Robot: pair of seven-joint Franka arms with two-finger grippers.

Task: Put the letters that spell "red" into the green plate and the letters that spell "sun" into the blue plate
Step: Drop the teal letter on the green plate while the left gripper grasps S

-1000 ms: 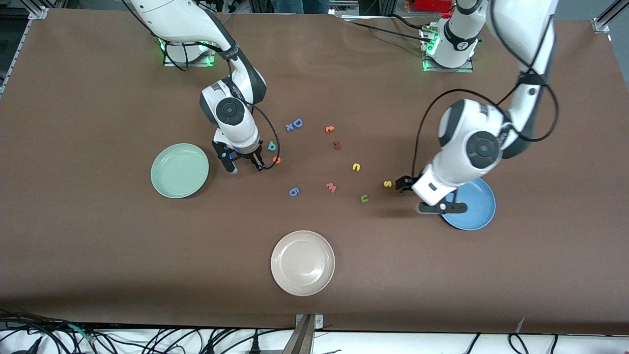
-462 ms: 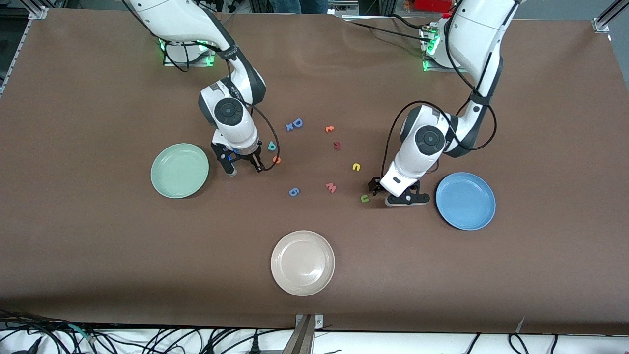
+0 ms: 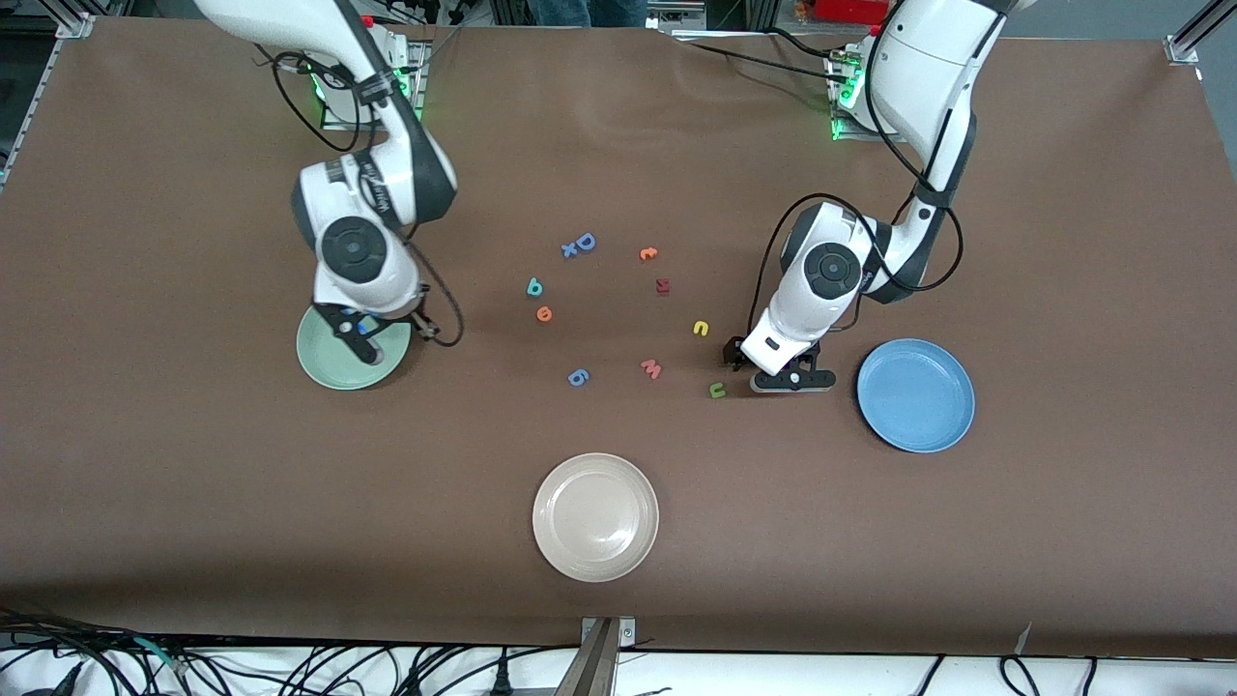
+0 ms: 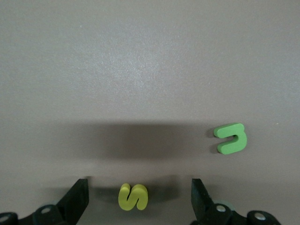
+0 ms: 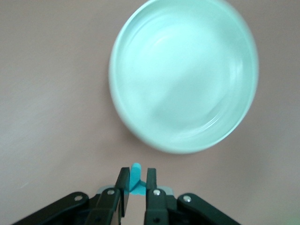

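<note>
The only readable characters you have are the foam letters lying on the table: a blue "D" touching a blue "x", a teal "d", an orange "e", a blue "6", a pink "w", a second orange letter, a dark red one, a yellow "n", a green "u" and a yellow "s" (that one shows only in the left wrist view). The teal letter in the right wrist view is edge-on and unreadable.

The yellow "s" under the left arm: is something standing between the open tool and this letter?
Nothing visible does. In the left wrist view the yellow "s" lies on bare table between the two open fingers of the left tool. The green "u" lies apart, outside the fingers.
</note>
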